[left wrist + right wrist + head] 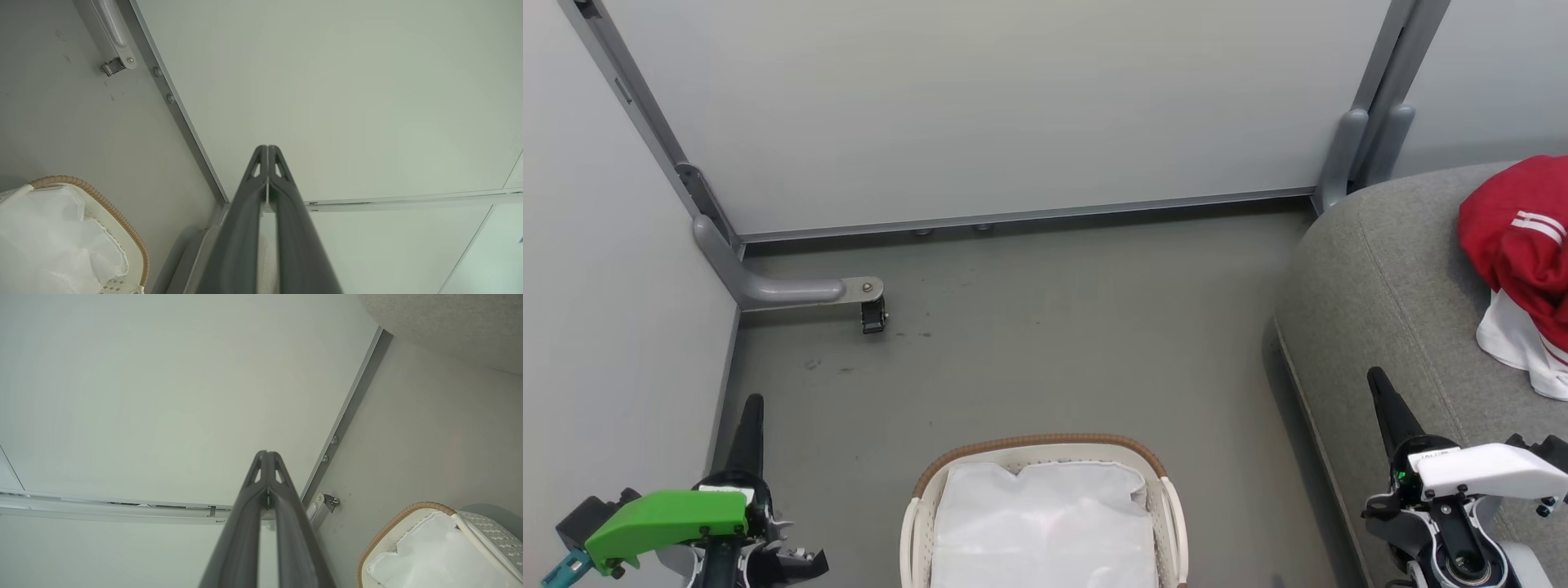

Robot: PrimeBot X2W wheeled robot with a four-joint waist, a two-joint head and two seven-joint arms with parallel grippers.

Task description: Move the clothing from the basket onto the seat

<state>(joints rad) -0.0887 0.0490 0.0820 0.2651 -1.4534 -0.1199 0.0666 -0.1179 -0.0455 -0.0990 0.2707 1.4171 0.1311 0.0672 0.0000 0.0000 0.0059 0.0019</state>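
1. Head view: a small white label (725, 490) is sitting at the base of the left gripper (753, 404). A second white label (1433, 453) is sitting at the base of the right gripper (1377, 377). The print on both is too small to read.
2. Two grippers, one basket (1037, 443), one seat (1388, 269) and one heap of clothing (1515, 245) are showing. How many garments are making up the heap cannot be told.
3. The left gripper is pointing straight ahead toward the wall panel (1013, 106), with a green cover (666, 523) riding on its wrist. In the left wrist view the left gripper (267, 149) is pressing its two fingers together at the tips and is gripping nothing.
4. The right gripper is pointing the same way, with a white cover (1486, 469) riding on its wrist. In the right wrist view the right gripper (267, 454) is also pressing its fingers together and is gripping nothing.
5. The clothing is lying on the seat, ahead of the right gripper and to its right, apart from the fingers.
6. The seat is lying beneath and beside the right gripper.
7. The basket is standing on the floor (1054, 327) between the two grippers, to the right of the left one and to the left of the right one. A white sheet (1045, 523) is lining it.
8. The basket (102, 200) is showing at the lower left of the left fingers, and the basket (392, 526) is showing at the lower right of the right fingers.
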